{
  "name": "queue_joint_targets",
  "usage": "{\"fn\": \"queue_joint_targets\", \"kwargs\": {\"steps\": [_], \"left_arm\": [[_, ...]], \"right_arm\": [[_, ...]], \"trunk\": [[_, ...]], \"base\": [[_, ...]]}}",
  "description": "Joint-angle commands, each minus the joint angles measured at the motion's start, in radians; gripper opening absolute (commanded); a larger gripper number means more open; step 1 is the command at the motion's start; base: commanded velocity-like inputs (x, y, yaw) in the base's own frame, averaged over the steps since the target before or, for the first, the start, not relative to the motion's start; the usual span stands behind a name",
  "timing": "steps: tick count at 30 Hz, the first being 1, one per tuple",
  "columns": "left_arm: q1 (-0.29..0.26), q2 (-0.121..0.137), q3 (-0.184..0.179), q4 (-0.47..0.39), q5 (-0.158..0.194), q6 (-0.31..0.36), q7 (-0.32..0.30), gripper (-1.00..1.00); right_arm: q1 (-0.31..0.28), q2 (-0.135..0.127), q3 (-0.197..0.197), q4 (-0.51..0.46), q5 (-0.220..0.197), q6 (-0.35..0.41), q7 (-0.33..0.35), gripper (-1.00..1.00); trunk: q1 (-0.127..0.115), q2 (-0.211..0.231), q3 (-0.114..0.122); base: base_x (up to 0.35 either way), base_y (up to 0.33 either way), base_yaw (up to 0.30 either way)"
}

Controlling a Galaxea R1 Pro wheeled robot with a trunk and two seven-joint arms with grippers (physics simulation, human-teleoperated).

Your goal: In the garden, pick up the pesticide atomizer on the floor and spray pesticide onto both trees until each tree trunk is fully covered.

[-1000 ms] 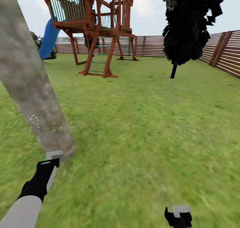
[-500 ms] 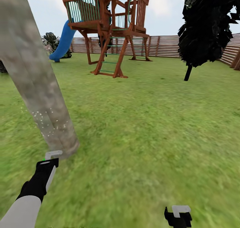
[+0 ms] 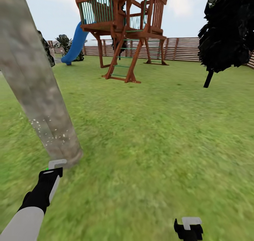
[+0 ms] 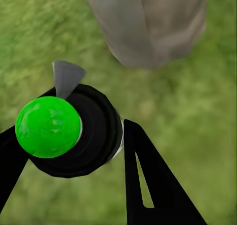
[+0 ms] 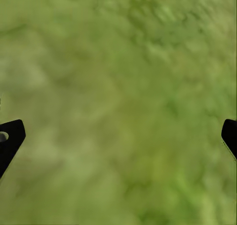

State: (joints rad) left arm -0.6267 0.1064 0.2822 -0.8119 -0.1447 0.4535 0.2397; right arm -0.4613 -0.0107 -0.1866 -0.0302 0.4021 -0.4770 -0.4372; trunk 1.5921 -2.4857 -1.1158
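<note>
Bright even daylight, grass blurred — shadowless

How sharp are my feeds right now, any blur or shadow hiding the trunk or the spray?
Head view: tree trunk leans from lens distortion, white pesticide specks readable, near grass smeared, no cast shadows. Left wrist view: atomizer crisp, trunk base soft. Right wrist view: grass blurred throughout.

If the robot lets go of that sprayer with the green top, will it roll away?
The sprayer looks round-bodied, so it would probably roll if it fell sideways. The soft grass would likely stop it soon. It seems stiff, since the left hand pinches it without denting it.
</note>
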Motion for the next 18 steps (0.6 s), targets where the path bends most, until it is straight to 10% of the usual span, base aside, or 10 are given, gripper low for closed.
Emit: {"fn": "queue_joint_targets", "kwargs": {"steps": [1, 18], "left_arm": [[0.000, -0.001, 0.000, -0.001, -0.012, 0.007, -0.002, -1.00], [-0.001, -0.002, 0.000, -0.001, -0.012, 0.006, -0.002, -1.00]], "right_arm": [[0.000, 0.000, -0.008, 0.001, 0.011, -0.003, -0.003, 1.00], [0.000, 0.000, -0.008, 0.001, 0.011, -0.003, -0.003, 1.00]], "trunk": [[0.000, 0.000, -0.001], [0.000, 0.000, -0.001]], "base": [[0.245, -0.170, 0.275], [0.239, -0.178, 0.202]]}}
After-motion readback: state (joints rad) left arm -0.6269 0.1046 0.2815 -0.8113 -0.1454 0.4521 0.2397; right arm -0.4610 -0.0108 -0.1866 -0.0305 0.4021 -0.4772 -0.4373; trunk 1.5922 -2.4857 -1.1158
